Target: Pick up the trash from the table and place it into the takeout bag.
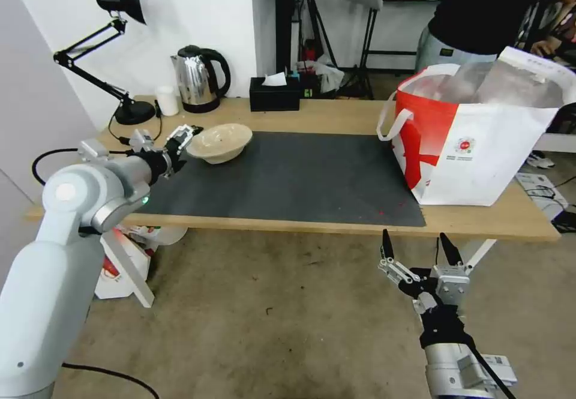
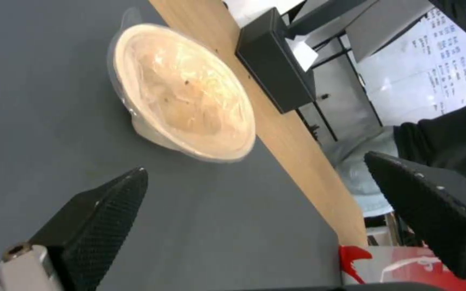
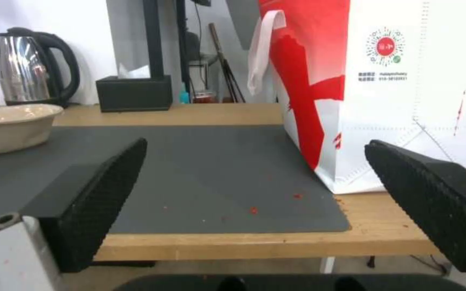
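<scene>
Head view: one shallow beige bowl (image 1: 220,141) sits at the far left corner of the dark grey mat (image 1: 300,177) on the table (image 1: 336,117), with the left gripper (image 1: 187,134) right at its left rim, fingers apart; the takeout bag (image 1: 474,129) stands open at the table's right end, foil lining showing, contents not discernible; one kettle (image 1: 200,78), one black tissue box (image 1: 275,93), one desk lamp (image 1: 117,51) and one small white cup (image 1: 167,99) line the far edge. The right gripper (image 1: 418,250) is held level in front of the near edge, fingers spread. Left wrist view: bowl (image 2: 184,97) ahead of the parted fingers (image 2: 103,210), covered by clear film. Right wrist view: open fingers (image 3: 103,190) face the mat's near edge, bag (image 3: 384,89) on the mat's right corner.
</scene>
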Robot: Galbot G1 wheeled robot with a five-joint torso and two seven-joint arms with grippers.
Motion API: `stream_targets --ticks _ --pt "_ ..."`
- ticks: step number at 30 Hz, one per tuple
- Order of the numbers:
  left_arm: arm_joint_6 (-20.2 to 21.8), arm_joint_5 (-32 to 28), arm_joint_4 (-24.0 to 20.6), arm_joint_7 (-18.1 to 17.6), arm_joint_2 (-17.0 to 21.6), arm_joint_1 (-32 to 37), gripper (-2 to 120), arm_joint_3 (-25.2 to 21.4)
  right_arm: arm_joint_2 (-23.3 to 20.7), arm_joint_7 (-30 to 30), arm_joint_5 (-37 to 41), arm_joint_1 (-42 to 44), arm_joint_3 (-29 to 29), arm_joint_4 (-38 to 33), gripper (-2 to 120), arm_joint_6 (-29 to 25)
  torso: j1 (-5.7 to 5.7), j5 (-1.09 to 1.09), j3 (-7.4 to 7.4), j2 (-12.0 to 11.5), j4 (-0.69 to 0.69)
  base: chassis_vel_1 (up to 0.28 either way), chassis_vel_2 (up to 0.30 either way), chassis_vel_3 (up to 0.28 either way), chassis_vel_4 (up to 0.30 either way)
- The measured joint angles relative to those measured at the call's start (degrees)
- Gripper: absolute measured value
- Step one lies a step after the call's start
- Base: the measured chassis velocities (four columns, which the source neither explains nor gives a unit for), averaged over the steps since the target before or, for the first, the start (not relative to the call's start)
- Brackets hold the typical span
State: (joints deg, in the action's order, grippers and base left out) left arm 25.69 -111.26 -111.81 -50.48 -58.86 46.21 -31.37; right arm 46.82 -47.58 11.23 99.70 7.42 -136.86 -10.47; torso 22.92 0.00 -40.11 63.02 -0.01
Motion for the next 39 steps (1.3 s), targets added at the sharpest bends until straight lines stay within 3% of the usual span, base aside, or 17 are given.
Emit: stream_targets --ticks 12,25,39 --pt "-0.06 1.86 2.96 0.37 -0.33 -2.09 100 0.82 0.0 0.0 0.0 0.0 0.0 0.0 100 0.0 -0.01 0.0 0.0 0.0 0.0 0.0 0.0 0.0 0.0" --pt "0.99 2.62 10.0 0.91 0.12 -6.96 100 3.29 0.0 0.0 0.0 0.0 0.0 0.0 100 0.0 -0.01 0.0 0.0 0.0 0.01 0.0 0.0 0.0 0.0" --pt "4.39 1.03 12.43 -2.79 -1.12 -8.49 100 4.68 0.0 0.0 0.0 0.0 0.0 0.0 100 0.0 -0.01 0.0 0.0 0.0 0.0 0.0 0.0 0.0 0.0"
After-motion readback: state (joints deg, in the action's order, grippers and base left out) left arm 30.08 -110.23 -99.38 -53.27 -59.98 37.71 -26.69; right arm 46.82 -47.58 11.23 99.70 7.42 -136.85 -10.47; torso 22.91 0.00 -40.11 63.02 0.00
